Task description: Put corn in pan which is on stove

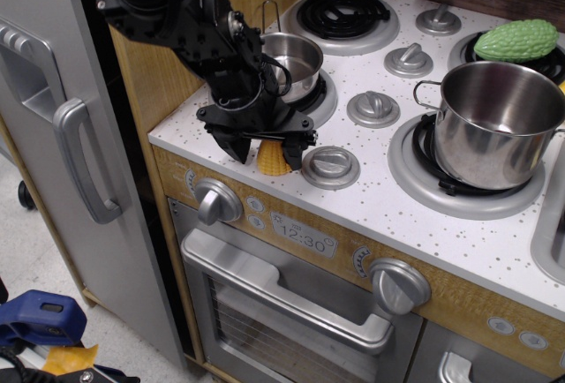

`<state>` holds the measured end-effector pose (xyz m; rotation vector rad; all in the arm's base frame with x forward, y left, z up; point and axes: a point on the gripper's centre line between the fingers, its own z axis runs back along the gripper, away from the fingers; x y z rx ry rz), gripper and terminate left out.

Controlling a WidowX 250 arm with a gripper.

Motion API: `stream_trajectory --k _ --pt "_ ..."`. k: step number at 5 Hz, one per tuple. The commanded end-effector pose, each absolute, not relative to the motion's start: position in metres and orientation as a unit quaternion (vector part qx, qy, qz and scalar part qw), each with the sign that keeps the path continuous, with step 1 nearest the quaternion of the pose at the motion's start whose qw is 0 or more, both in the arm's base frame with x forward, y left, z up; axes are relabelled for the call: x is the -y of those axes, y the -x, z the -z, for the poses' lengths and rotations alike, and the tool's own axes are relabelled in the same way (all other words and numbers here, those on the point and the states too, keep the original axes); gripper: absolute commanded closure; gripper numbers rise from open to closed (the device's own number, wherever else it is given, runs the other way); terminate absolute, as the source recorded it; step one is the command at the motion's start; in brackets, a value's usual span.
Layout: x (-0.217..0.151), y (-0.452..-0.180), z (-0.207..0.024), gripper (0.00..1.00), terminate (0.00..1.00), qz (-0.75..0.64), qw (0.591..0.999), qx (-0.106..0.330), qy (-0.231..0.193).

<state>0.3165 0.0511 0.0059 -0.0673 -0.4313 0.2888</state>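
The yellow corn point(272, 159) stands on the white speckled stove top point(388, 198) near its front edge, left of a silver knob point(329, 165). My black gripper point(265, 146) has come down over the corn. Its jaws are open, one finger on each side of the corn, and they hide the corn's top. The small steel pan point(295, 61) with a wire loop handle sits on the front-left burner just behind the gripper. It looks empty.
A large steel pot point(494, 123) sits on the front-right burner. A green bumpy toy vegetable point(516, 39) lies on the back-right burner. Several silver knobs run down the middle of the stove top. A grey door point(62, 136) stands open at the left.
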Motion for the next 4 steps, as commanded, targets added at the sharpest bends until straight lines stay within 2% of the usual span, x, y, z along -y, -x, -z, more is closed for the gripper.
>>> stream_trajectory --k 1,3,4 --pt "-0.054 -0.323 -0.015 1.0 0.0 -0.147 0.961 0.232 0.028" --pt "-0.065 -0.327 -0.07 1.0 0.0 -0.117 0.966 0.228 -0.031" --pt "-0.076 -0.336 -0.089 1.0 0.0 -0.08 0.962 0.254 -0.06"
